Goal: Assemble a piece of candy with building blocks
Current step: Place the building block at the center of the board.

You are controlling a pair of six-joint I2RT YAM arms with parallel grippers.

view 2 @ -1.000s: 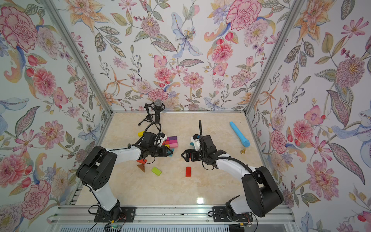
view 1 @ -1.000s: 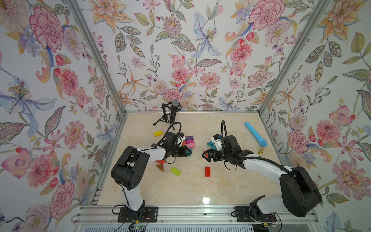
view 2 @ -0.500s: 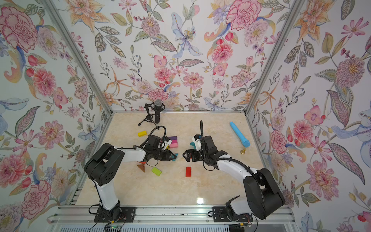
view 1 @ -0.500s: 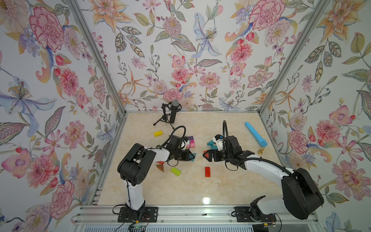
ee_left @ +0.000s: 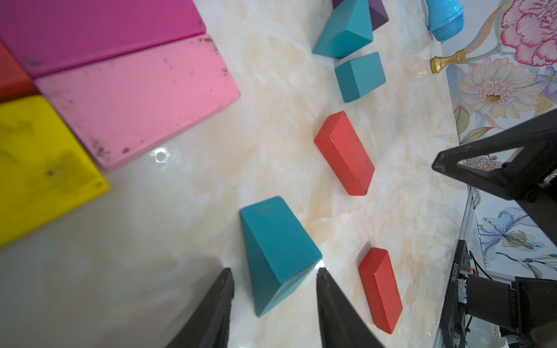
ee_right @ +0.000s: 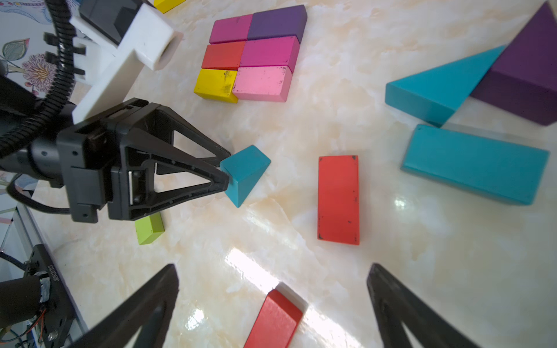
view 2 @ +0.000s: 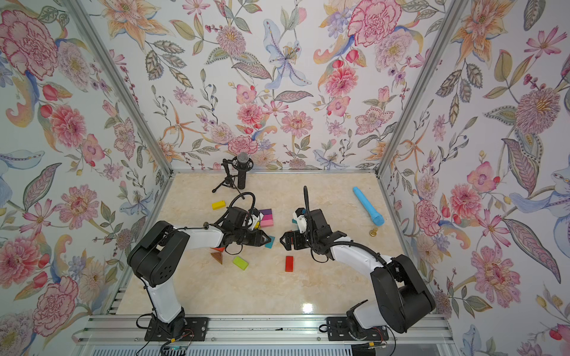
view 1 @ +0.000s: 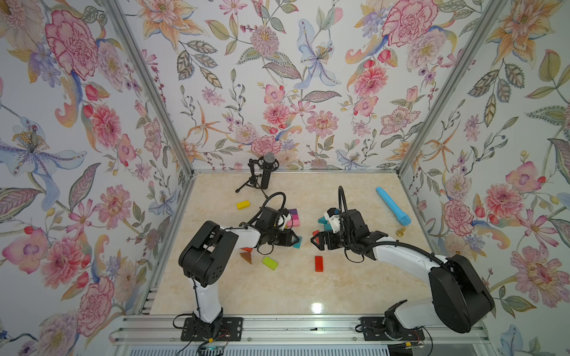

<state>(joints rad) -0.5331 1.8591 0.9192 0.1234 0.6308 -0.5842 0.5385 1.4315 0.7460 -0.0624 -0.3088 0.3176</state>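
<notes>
The left tool (ee_right: 226, 170) is down at table level, its jaws parted only narrowly around the thick end of the small teal wedge (ee_left: 277, 247). One fingertip (ee_left: 330, 295) touches the wedge's corner and the opposite one stands just off it. The wedge sits flat on the marble table (view 1: 277, 292). Across the middle, the right tool (ee_right: 272, 266) is spread wide and holds nothing.

Plenty of traffic around that wedge. Just beyond it, toward the back wall, sits the six-brick patch (ee_right: 253, 51): purple, two magentas, red, yellow and pink, all edge to edge. Between the wedge and the right tool lies a red brick (ee_right: 338, 199). A second red brick (view 1: 319, 264) lies apart, nearer the front rail (view 1: 277, 326). On the left arm's side, toward that rail, are a green brick (view 1: 270, 263) and a brown triangle (view 1: 246, 257). Past the right tool, a teal brick (ee_right: 473, 165), a long teal triangle (ee_right: 437, 87) and a purple triangle (ee_right: 524, 75) crowd together, the two triangles touching.

Out at the edges, a lone yellow brick (view 1: 243, 204) and the microphone (view 1: 265, 172) sit toward the back-left corner. The light-blue stick (view 1: 392, 206) and a small brass piece (view 1: 400, 231) lie along the right wall. The widest open marble runs between the bricks and the front rail. A narrower lane lies between the two tools.
</notes>
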